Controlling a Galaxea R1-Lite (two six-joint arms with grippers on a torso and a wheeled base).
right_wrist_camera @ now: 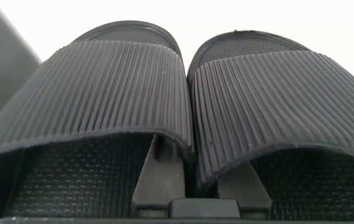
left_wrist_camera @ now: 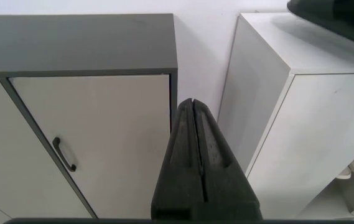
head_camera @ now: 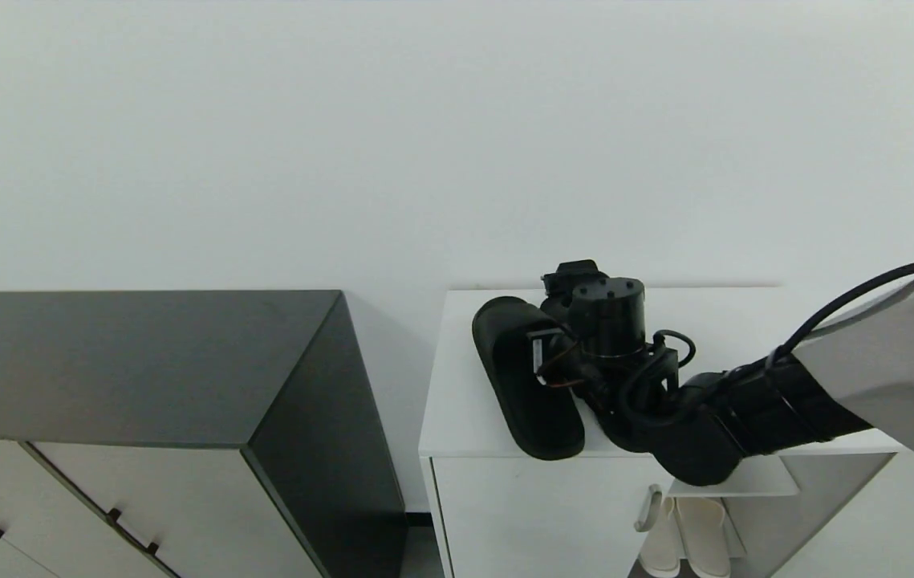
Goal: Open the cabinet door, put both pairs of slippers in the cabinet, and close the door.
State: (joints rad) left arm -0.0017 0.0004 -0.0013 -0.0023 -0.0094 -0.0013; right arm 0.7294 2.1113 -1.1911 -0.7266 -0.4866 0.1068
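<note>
Plain white wall (head_camera: pixel 424 120) backs two cabinets that stand side by side. The black slippers (head_camera: pixel 527 385) lie on top of the white cabinet (head_camera: pixel 457 385), towards its near edge, one of them largely hidden behind the right arm's wrist. The right gripper (head_camera: pixel 546 363) reaches into them from the right. In the right wrist view its fingers (right_wrist_camera: pixel 158 177) go under the ribbed straps, one into each slipper (right_wrist_camera: pixel 127 87), with the two touching inner walls between them, so the jaws appear closed on the pair. Whether the soles have left the top I cannot tell.

The step in hand looks like taking this pair down into the cabinet. The pinch holds only the thin inner walls, so I would keep it firm. I would lift straight up before swinging out past the near edge, with the soles level so neither slipper peels free. On the way down, the front edge of the shelf (head_camera: pixel 745 480) and the handle (head_camera: pixel 649 507) are the things to clear.

The white cabinet stands open on its right side. Under the shelf sits a pair of white slippers (head_camera: pixel 685 538), side by side, so one pair is already in. To the left, the dark-topped cabinet (head_camera: pixel 144 361) has its doors shut and its contents hidden. The left gripper (left_wrist_camera: pixel 193 163) hangs low before that cabinet, jaws pressed together on nothing.
</note>
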